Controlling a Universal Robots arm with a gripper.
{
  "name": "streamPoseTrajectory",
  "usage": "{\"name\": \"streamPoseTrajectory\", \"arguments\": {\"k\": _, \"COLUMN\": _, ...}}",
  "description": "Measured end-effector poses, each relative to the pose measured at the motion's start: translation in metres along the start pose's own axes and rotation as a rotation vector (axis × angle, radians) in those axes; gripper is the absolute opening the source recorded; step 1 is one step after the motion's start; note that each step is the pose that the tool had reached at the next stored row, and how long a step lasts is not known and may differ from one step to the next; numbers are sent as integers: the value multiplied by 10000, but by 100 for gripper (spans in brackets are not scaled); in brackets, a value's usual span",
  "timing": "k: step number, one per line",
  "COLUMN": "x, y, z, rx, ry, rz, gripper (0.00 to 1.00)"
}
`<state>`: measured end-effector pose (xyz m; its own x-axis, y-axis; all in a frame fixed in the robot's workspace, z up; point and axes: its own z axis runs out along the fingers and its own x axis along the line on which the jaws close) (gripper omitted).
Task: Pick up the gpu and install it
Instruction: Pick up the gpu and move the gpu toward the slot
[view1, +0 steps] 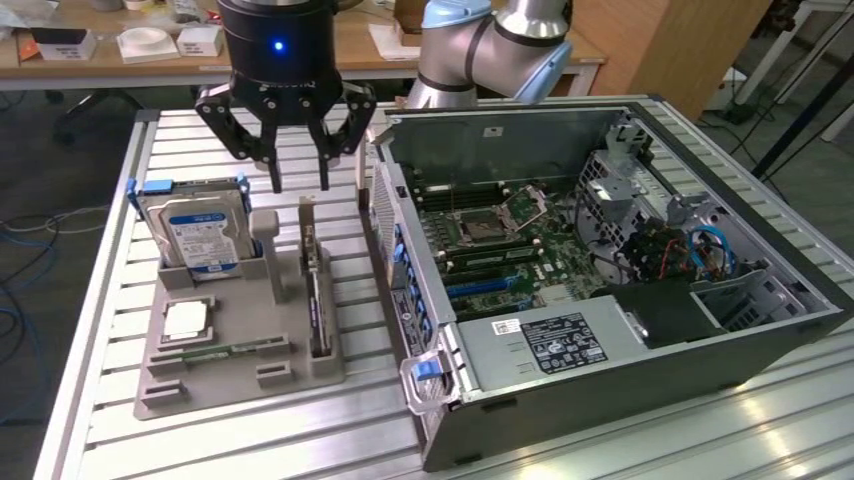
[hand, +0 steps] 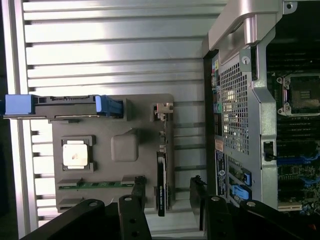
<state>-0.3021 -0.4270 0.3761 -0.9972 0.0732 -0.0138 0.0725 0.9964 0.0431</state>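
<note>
Wrist view: my tool (hand: 167, 202), jaws apart and empty, hangs directly above the gpu (hand: 161, 186). It stands on edge, its long axis running between my jaws.

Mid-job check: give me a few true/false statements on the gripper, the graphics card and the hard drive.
1. The black gripper is open and holds nothing. True.
2. The long dark graphics card with silvery bracket sits in the grey open computer case. False: it stands on edge in the grey plastic tray.
3. The boxy silver hard drive with blue-white label lies flat. False: it stands upright in the tray.
4. The gripper hangs above the card. True.
</note>
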Motion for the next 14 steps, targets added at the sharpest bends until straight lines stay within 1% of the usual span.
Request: {"name": "streamPoseTrajectory", "arguments": {"k": 14, "x": -4, "y": -50, "z": 9, "rx": 2, "ry": 1, "rz": -2, "gripper": 49}}
